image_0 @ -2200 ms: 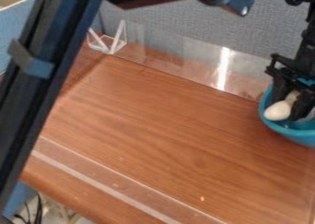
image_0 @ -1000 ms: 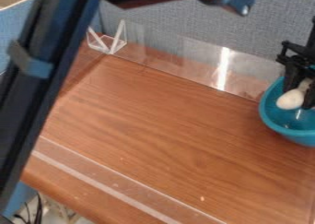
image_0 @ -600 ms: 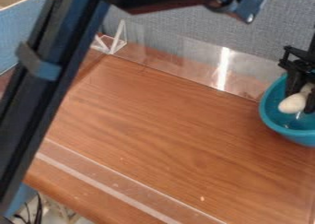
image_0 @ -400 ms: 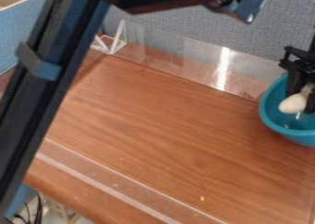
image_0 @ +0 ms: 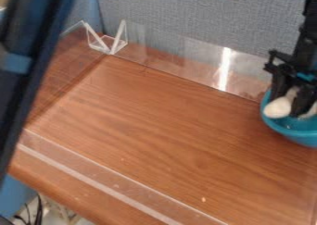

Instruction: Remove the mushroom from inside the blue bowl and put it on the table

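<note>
Looking across the scene from behind the arm, we see the gripper (image_0: pixel 287 97) at the far right edge of the view, pointing straight down, its black fingers (image_0: pixel 273 79) closed on the mushroom (image_0: pixel 281 106). We read the mushroom as a small cream-white lump pinched between those fingers, sitting at about the level of the near rim of the blue bowl (image_0: pixel 292 130), over the bowl's left side. We cannot tell whether the mushroom's underside touches the bowl's inner wall or hangs just clear of it; the picture is too soft there. The bowl itself is cut off by the right edge of the frame, so we see only its teal left portion, resting on the table (image_0: pixel 148 127).

We find the table to be a reddish-brown wood-grain surface that fills most of the view, with nothing lying on its open middle. A low clear acrylic wall (image_0: pixel 198 59) runs along its far edge, and a second clear strip (image_0: pixel 111 178) borders its near edge. In the far left corner we see a small clear triangular brace (image_0: pixel 106 38) standing against the wall. A dark blue blurred arm link (image_0: pixel 31 57) crosses the left foreground, close to the camera, and hides part of the table's left side.
</note>
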`<control>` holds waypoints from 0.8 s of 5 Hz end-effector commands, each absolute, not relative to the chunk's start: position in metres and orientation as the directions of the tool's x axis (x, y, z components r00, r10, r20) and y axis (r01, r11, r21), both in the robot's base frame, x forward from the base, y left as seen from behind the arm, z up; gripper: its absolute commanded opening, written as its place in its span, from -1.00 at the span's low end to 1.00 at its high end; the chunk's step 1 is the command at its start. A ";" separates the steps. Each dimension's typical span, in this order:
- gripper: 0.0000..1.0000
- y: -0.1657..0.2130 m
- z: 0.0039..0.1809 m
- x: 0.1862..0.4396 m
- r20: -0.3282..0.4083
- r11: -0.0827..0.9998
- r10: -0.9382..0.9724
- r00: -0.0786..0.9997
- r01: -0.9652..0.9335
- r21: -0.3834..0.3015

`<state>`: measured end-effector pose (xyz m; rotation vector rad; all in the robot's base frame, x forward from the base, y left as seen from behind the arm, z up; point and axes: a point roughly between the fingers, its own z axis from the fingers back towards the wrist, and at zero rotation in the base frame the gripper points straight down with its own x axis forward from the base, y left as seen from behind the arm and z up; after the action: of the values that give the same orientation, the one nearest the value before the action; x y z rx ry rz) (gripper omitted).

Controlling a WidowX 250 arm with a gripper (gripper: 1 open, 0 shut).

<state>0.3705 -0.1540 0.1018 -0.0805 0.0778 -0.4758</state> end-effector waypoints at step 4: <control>-1.00 -0.061 0.134 0.330 -0.009 0.935 -0.347 0.938 0.345 -0.088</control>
<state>0.3285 -0.0636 0.1028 -0.0860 0.1253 -0.3433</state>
